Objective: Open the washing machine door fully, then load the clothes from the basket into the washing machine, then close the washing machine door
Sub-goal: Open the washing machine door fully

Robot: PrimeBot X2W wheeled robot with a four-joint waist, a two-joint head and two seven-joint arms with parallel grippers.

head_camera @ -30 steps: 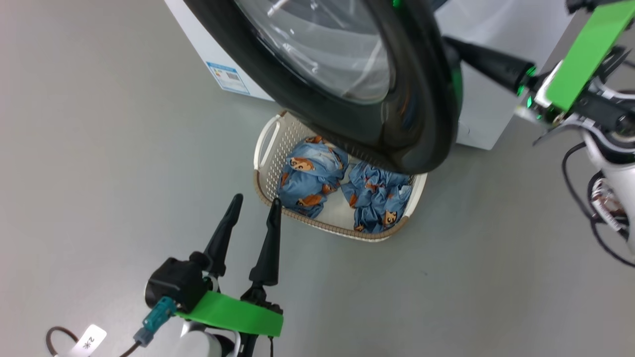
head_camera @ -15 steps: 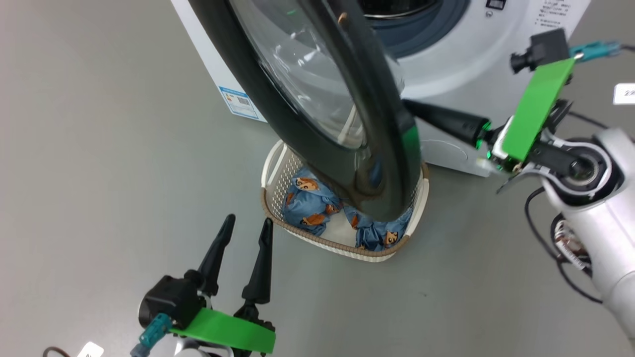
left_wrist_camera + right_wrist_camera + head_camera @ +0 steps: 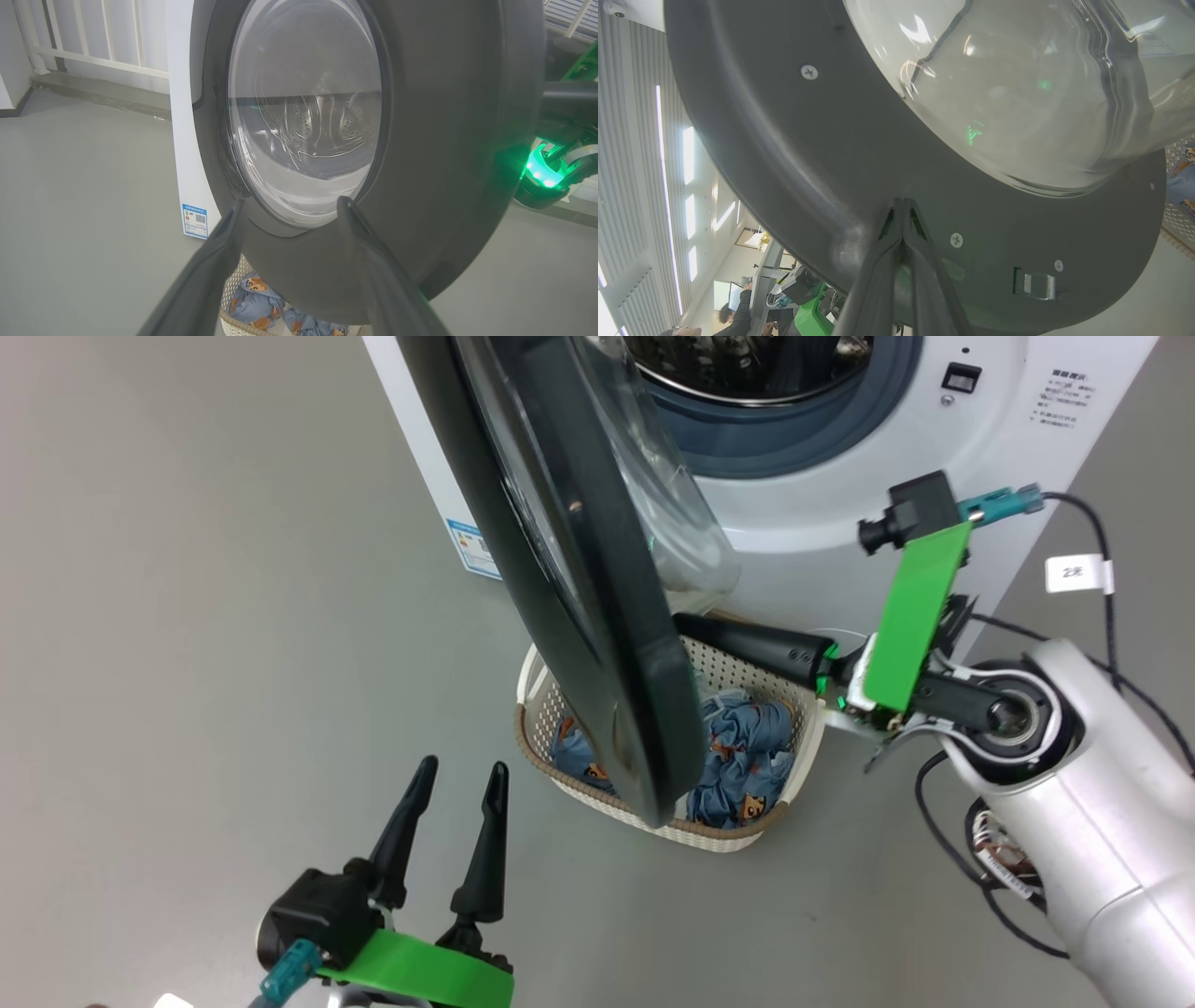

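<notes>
The washing machine [image 3: 1008, 448] stands at the top with its drum [image 3: 747, 364] exposed. The washing machine door [image 3: 579, 569] hangs partly open, edge-on, over the basket [image 3: 719, 838]. The clothes [image 3: 747, 756], blue with orange-brown figures, lie in the basket, partly hidden by the door. My right gripper [image 3: 680, 622] is shut, its tips pressed against the door's inner black rim [image 3: 808, 163] below the glass bowl [image 3: 1017, 93]. My left gripper [image 3: 462, 767] is open and holds nothing, on the floor side to the left of the basket, facing the door's outer face [image 3: 444, 140].
Grey floor lies all around the basket. A blue label sticker [image 3: 471, 549] marks the machine's lower corner. A tagged cable [image 3: 1078, 574] loops by my right arm. A white railing [image 3: 93, 46] stands behind the machine. People [image 3: 738, 308] are at a desk in the background.
The head camera has shifted. The door has swung wider, from facing me to edge-on, with my shut right gripper following against its inner side. The left gripper stays open in place.
</notes>
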